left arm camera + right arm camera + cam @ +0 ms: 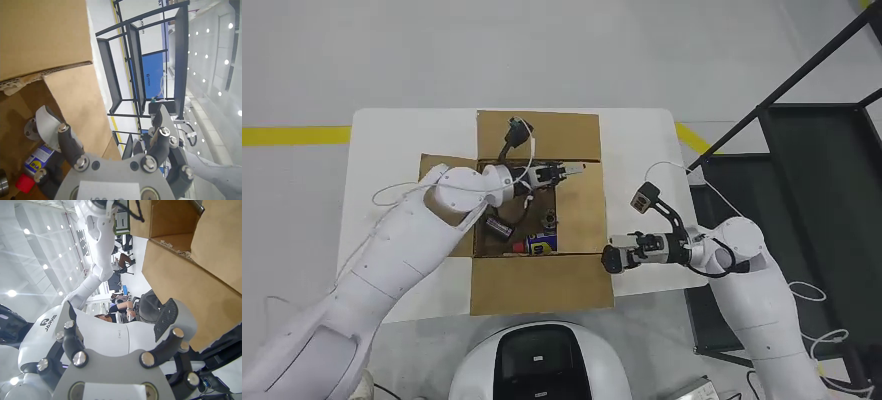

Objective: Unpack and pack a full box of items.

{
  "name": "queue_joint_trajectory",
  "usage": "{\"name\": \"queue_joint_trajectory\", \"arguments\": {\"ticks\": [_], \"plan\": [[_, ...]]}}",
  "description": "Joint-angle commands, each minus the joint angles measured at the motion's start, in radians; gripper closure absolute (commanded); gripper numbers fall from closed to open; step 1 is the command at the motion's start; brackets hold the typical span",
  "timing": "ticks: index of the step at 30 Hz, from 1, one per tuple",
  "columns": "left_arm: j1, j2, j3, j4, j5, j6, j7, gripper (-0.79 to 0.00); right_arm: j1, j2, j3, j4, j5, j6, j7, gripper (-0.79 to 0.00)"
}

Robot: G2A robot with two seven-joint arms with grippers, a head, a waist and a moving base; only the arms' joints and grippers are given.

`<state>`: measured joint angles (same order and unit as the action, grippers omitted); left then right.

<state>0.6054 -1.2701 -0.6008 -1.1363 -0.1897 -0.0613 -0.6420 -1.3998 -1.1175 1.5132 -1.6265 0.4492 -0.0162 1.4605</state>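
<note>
White tabletop [392,150] carries an open cardboard box [538,132] with its flaps folded outward. The left gripper [566,172] hangs over the opening, jaws spread wide with nothing between them.

The contents lie below it and back toward its own wrist, not ahead of the fingertips. A blue-labelled can [36,158] lies on its side on the box floor, its red cap [24,182] at the end nearer the wrist. A round metal flange [31,129] sits just past the can's other end, close by one finger [47,121]; whether they touch I cannot tell. By my reading, a pick calls for the gripper to draw back and drop rather than push forward.

Farther right, outside the box, the right gripper [612,258] sits just beside the corner of the near flap, equally wide and empty. The left arm is plainly the nearer to the goods.

From the top view comes the layout of both arms against the box, though the items read there as small dark shapes. Label, cap and flange are clear in the left wrist view, while the right wrist view looks at the box's folded-out flaps and partly into its opening.
</note>
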Motion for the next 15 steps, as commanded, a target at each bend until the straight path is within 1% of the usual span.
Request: {"name": "queue_joint_trajectory", "arguments": {"ticks": [1,5,10,12,15], "plan": [[-0.015,-0.026,0.028,0.073,-0.01,-0.014,0.013,-0.785,0.001,0.002,-0.005,0.001,0.0,0.001,0.002,-0.785],[-0.037,-0.071,0.059,0.172,-0.048,-0.059,0.021,-0.785,0.013,0.006,-0.024,0.009,0.005,0.004,0.006,-0.785],[-0.058,-0.122,0.07,0.266,-0.126,-0.149,0.002,-0.785,0.04,0.007,-0.065,0.027,0.013,0.014,0.005,-0.785],[-0.067,-0.135,0.065,0.289,-0.143,-0.19,0.002,-0.785,0.053,0.005,-0.088,0.034,0.023,0.022,0.006,-0.785],[-0.072,-0.147,0.047,0.303,-0.169,-0.256,-0.001,-0.785,0.076,0.003,-0.135,0.035,0.013,0.032,0.004,-0.785]]}}
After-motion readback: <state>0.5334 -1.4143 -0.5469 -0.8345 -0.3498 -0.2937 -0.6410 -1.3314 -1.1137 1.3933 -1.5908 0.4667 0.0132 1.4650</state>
